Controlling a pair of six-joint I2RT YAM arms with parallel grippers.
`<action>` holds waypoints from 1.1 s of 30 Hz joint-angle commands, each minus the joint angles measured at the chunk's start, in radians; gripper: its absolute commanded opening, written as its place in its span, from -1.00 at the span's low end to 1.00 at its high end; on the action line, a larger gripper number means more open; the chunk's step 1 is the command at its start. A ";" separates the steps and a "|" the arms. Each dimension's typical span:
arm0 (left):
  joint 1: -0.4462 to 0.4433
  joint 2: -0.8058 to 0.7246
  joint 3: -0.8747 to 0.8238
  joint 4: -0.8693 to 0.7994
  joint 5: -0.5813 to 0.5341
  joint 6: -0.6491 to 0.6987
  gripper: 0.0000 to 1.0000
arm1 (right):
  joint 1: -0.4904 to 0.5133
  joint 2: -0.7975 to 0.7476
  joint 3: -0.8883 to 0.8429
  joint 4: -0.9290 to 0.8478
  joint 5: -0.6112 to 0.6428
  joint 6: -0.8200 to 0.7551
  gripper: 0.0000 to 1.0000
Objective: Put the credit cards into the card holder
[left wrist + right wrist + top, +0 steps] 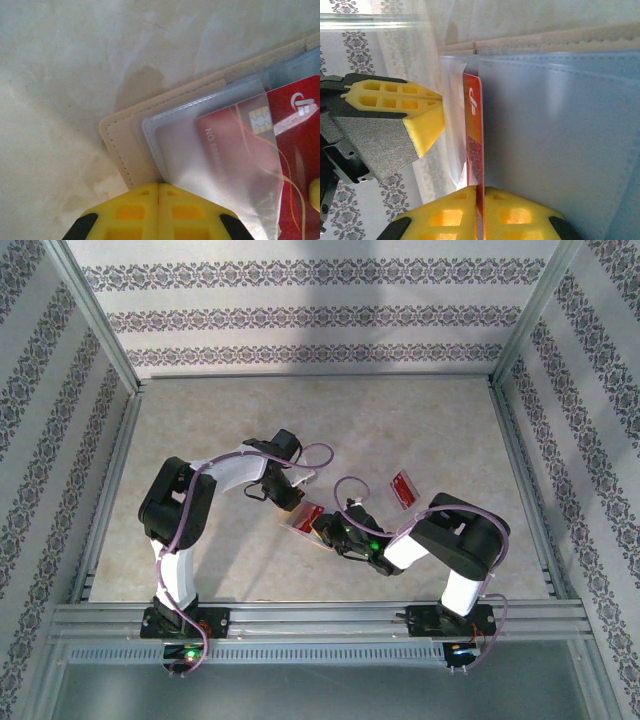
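Observation:
The tan card holder (pixel 119 145) lies open on the table, its clear pocket (pixel 200 150) lifted. My left gripper (pixel 159 184) is shut on the pocket's edge at the holder's corner. A red credit card (pixel 295 150) with white marks sits partly under that clear pocket. Seen edge-on in the right wrist view, the same red card (pixel 474 120) is between my right gripper's closing fingers, beside the grey-lilac pocket (pixel 555 130). From above, the holder (pixel 297 524) lies between the left gripper (pixel 288 498) and the right gripper (pixel 326 529).
A second red credit card (pixel 402 490) lies flat on the table to the right of both grippers. The left gripper's yellow finger (pixel 422 125) stands close to the left of the first card. Metal rails (pixel 320 618) and patterned walls ring the table.

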 commanded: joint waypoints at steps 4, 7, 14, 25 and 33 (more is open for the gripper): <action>-0.007 -0.006 -0.023 -0.003 -0.042 -0.007 -0.99 | -0.007 0.035 0.020 -0.125 -0.036 -0.020 -0.93; -0.007 -0.010 -0.026 0.003 -0.035 -0.008 -0.99 | -0.010 0.052 0.039 -0.132 -0.049 -0.029 -0.92; -0.007 -0.025 -0.025 -0.002 -0.031 -0.011 -0.98 | -0.013 0.077 0.059 -0.136 -0.060 -0.034 -0.88; -0.008 -0.080 0.014 -0.048 -0.026 -0.020 -0.98 | -0.015 0.080 0.054 -0.137 -0.058 -0.032 -0.86; -0.014 -0.052 -0.010 -0.030 0.014 -0.027 -0.98 | -0.014 0.047 0.064 -0.178 -0.055 -0.048 -0.72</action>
